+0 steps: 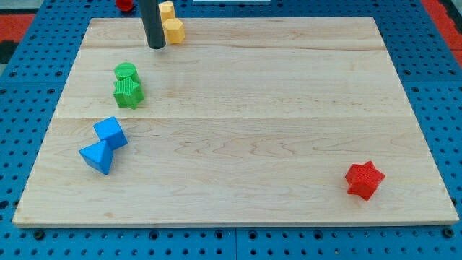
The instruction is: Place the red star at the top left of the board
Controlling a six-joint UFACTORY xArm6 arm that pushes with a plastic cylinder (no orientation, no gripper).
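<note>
The red star [364,178] lies near the view's bottom right corner of the wooden board [245,130]. My tip [156,47] is at the view's top left, just left of a yellow hexagon block [174,30]. The tip is far from the red star, across the board's diagonal. It touches no block that I can make out.
A second yellow block [167,10] sits at the board's top edge above the hexagon. A green round block [125,71] and a green star [128,92] stand at the left. A blue cube [110,132] and a blue triangle block [97,156] lie lower left. A red object [125,4] is off the board at the top.
</note>
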